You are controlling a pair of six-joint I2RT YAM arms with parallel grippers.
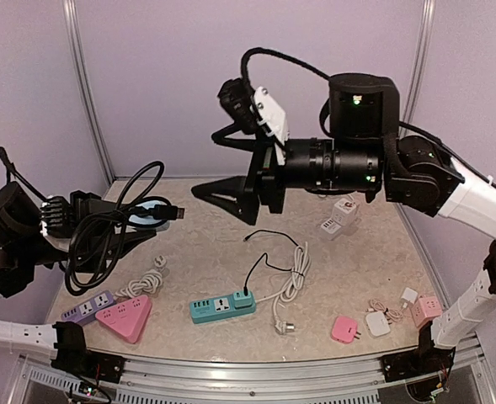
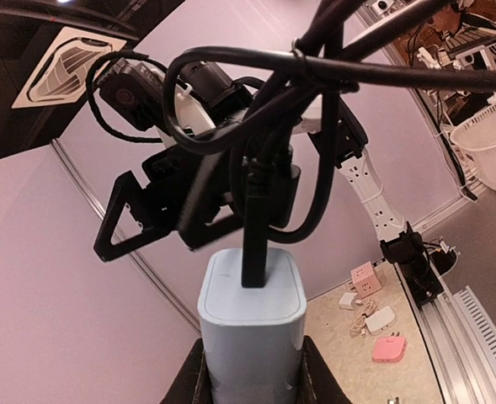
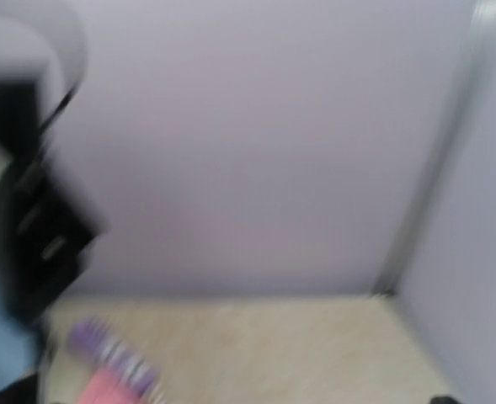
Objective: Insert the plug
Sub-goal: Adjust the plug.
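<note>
Pale blue adapter block [image 1: 152, 207] sits clamped in the left gripper [image 1: 138, 220] above the table's [image 1: 197, 261] left side, with black cable [image 1: 88, 244] looped around it. The right gripper [image 1: 231, 195] hangs high over mid-table, spread wide and empty, with bare room beneath.

From the left wrist, the fingers [image 2: 189, 383] press the block's sides; a black plug [image 2: 254, 244] stands seated in its top.

The right wrist view is blurred, with a purple power strip [image 3: 104, 347] low at the left.
</note>
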